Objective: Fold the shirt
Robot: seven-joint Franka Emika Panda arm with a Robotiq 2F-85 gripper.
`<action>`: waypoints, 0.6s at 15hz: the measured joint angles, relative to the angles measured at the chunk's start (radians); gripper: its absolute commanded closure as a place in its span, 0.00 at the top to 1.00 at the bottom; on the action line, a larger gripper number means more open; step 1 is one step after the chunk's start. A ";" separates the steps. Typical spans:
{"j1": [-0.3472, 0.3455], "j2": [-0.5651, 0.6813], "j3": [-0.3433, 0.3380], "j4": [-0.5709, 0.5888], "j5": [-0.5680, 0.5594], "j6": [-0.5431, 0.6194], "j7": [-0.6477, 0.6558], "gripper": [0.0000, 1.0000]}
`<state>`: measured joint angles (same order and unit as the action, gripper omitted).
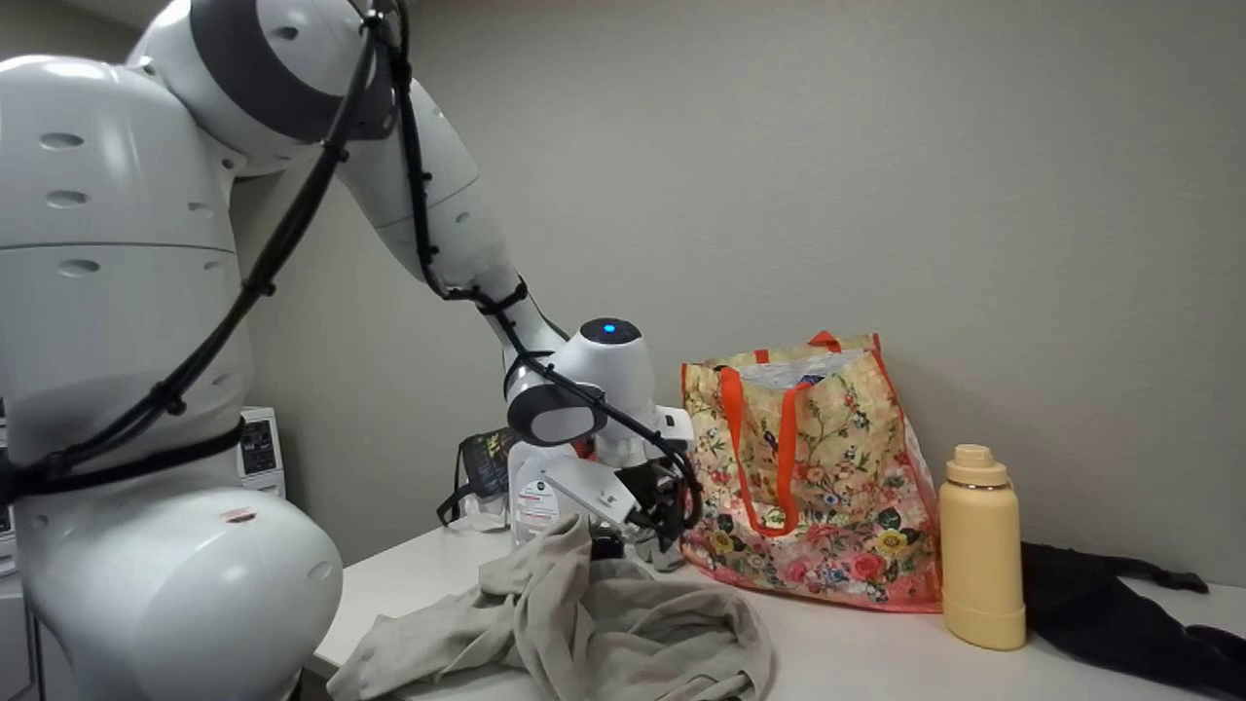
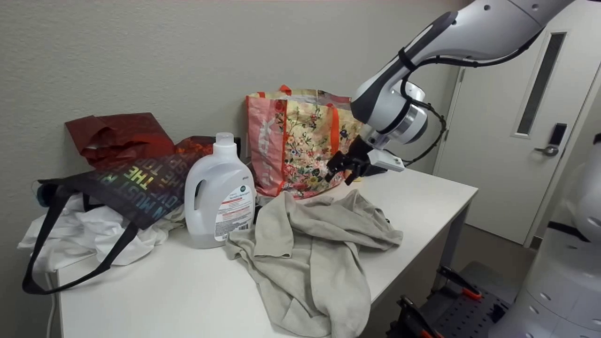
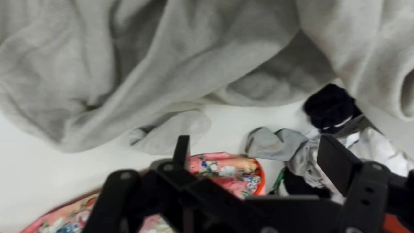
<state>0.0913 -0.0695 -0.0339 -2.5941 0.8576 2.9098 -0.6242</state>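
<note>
On the smooth white table (image 2: 155,291) we find the shirt (image 2: 314,263), its soft khaki cloth heaped in thick, rounded folds before the boxy floral tote (image 1: 847,477) and near the milky plastic jug (image 2: 218,192). We see the gripper (image 3: 255,149) unclenched, blocky black fingers (image 3: 338,165) spread wide near the shirt's tote-side edge.

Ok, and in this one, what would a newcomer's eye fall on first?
Most likely the floral bag with its red-orange handles, standing by the wall in both exterior views. Next would come the white arm arched over the white table, its gripper open. After that, perhaps, the rumpled grey-beige shirt on the table, in front of the bag.
</note>
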 measured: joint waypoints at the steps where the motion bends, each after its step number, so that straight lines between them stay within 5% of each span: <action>1: -0.018 0.009 -0.019 -0.003 -0.012 0.009 -0.005 1.00; 9: -0.130 0.084 -0.144 -0.029 -0.099 0.011 -0.020 1.00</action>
<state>-0.0388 0.0143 -0.1780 -2.6228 0.7584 2.9212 -0.6442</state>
